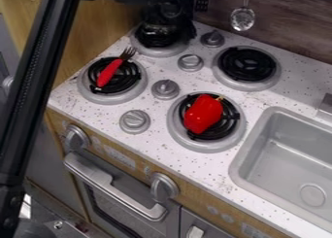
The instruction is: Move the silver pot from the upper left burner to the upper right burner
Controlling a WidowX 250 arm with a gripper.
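The black gripper (170,12) hangs over the upper left burner (160,51), at the back of the stove, and covers much of it. I cannot make out a silver pot there; dark shapes with a few shiny spots lie under the gripper, and I cannot tell what they are. To the right, the upper right burner (247,64) has a bare black coil inside a grey ring.
A red-handled fork (111,72) lies on the lower left burner, and a red pepper (202,113) on the lower right one. Grey knobs (190,62) stand between burners. The sink (285,154) is at right. A shiny utensil (242,19) hangs at the back wall.
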